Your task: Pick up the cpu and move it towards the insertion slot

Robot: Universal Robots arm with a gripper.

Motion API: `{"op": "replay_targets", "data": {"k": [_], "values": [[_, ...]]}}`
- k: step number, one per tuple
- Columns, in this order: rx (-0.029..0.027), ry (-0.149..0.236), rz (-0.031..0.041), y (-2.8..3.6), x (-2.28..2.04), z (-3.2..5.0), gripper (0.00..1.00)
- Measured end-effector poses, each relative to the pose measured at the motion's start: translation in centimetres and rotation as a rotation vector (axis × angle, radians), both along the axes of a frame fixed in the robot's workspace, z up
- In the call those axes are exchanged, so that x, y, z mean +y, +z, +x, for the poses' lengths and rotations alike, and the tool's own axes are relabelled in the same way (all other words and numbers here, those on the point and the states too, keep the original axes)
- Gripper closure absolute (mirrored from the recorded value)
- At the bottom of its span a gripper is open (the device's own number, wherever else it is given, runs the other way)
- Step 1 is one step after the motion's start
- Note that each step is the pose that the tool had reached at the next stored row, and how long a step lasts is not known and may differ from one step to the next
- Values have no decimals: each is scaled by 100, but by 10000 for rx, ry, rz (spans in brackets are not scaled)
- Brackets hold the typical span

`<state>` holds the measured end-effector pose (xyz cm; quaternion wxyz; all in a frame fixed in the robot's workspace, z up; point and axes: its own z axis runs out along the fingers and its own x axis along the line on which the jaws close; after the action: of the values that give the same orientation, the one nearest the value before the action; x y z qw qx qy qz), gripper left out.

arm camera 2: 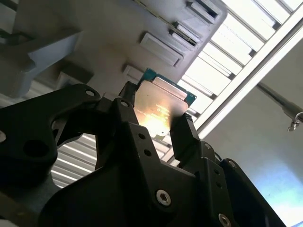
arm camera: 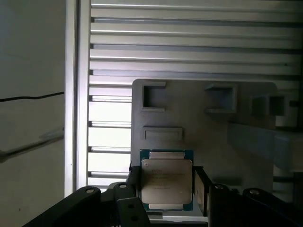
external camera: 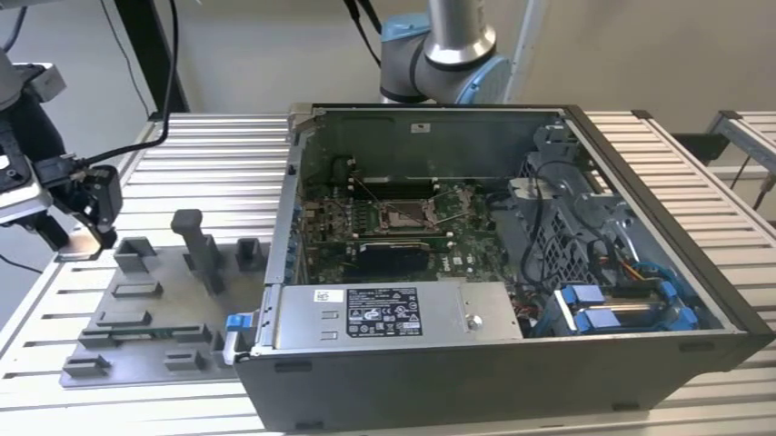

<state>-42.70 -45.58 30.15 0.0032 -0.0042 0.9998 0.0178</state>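
CPU (arm camera 2: 158, 106) sits pinched between the two black fingers of the tool (arm camera 2: 158, 113) in the second wrist view. The fingers are closed onto two opposite edges, and most of the pale metal face lies between them. With so thin a chip held only by its edges, the hold looks shallow. A jolt or a quick swing could tilt it in the grip or let it drop.

In the first wrist view the CPU (arm camera: 166, 182) appears square and level between the fingers of the tool (arm camera: 165, 189). The grey fixture tray (arm camera: 203, 132) and the slatted counter (arm camera: 189, 52) lie beyond it, so a dropped chip would probably land on one of these.

In the exterior view the tool (external camera: 75, 232) hangs off the tray's outer end. The insertion slot (external camera: 404, 215) is well apart from it, deep inside the open computer case (external camera: 485, 381), and the tray's upright posts and the case wall stand between the two. A low path could knock the chip against them. At the slot, a skewed chip could catch on the thin wire lever or the frame.
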Motion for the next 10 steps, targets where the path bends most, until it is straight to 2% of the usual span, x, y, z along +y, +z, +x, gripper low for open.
{"op": "replay_targets", "data": {"k": [10], "values": [[0, 0, 0, 88, 0, 0, 100]]}}
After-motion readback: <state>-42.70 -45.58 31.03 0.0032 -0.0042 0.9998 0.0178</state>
